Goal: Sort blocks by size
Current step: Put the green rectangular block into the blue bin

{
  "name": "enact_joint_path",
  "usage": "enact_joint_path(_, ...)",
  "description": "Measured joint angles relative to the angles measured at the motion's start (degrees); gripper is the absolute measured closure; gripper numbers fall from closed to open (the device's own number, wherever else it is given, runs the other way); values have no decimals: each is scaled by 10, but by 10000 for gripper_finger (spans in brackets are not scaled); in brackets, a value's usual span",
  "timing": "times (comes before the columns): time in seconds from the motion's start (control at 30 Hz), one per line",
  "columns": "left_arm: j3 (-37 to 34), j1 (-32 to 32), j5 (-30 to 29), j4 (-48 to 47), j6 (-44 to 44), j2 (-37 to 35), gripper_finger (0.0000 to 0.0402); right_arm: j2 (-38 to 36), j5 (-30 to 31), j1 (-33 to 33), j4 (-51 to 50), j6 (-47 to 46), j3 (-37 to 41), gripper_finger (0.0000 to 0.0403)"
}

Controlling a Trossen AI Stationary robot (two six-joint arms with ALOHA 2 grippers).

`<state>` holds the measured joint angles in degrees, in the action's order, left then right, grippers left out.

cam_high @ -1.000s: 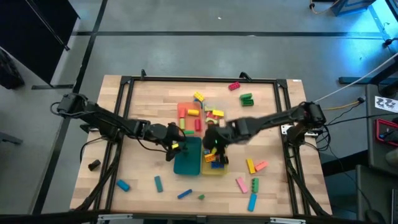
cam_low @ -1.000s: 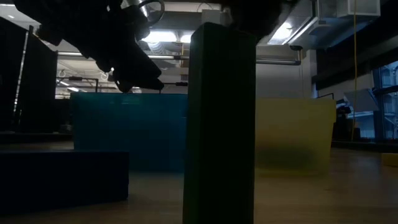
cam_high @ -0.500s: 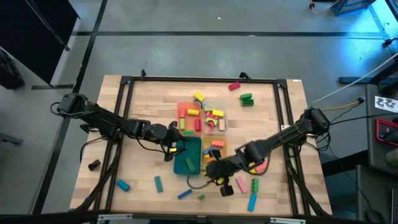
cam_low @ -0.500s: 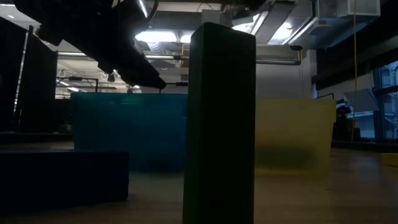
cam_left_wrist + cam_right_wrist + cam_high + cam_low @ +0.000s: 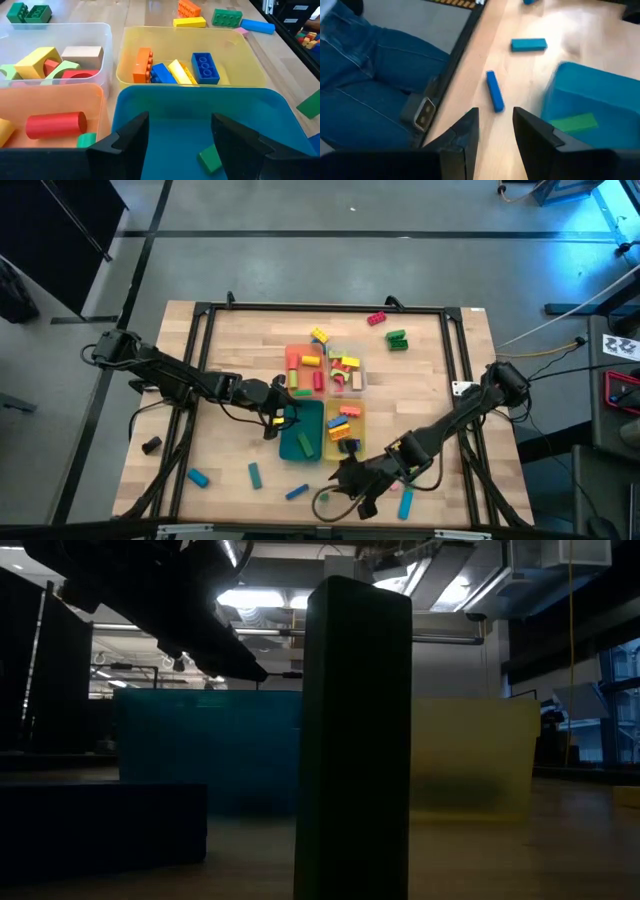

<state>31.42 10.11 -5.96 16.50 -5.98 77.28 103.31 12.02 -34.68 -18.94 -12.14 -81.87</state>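
The blocks are spread over four trays at the middle of the worktop (image 5: 240, 350) and its bare wood. In the left wrist view the yellow tray (image 5: 250, 55) holds an orange brick (image 5: 142, 65) standing on its side, two blue bricks (image 5: 205, 67) and a yellow one (image 5: 180, 72), their long axes running roughly alongside each other. The teal tray (image 5: 280, 107) holds a green block (image 5: 210, 159) lying tilted on its floor, just in front of the left gripper (image 5: 180, 137), whose fingers stand apart and empty above that tray. A red cylinder (image 5: 55, 124) lies on its side in the orange tray (image 5: 102, 100), and the clear tray (image 5: 107, 40) holds yellow, red and tan pieces.

Near the front edge, a thin blue bar (image 5: 495, 91) lies flat, pointing towards the right gripper (image 5: 495, 127) and just ahead of it. A second blue bar (image 5: 529, 45) lies crosswise farther off. The right gripper hangs high near the front edge (image 5: 350, 485), fingers a little apart with nothing between them. A person's jeans (image 5: 365, 80) show beyond the edge.
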Motion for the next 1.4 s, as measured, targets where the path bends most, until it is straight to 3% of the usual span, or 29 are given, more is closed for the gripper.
enact_joint_path(0.5, 0, 0, 0, -4, 0, 0, 203, 95, 4, 2, 72, -4, 0, 281)
enact_joint_path(0.67, 0, 0, 0, -10, 0, 0, 203, 104, -25, 2, 77, -26, 0, 281)
enact_joint_path(1.4, 0, 0, 0, -9, -2, 0, 203, 121, -37, 1, 92, -27, 1, 281)
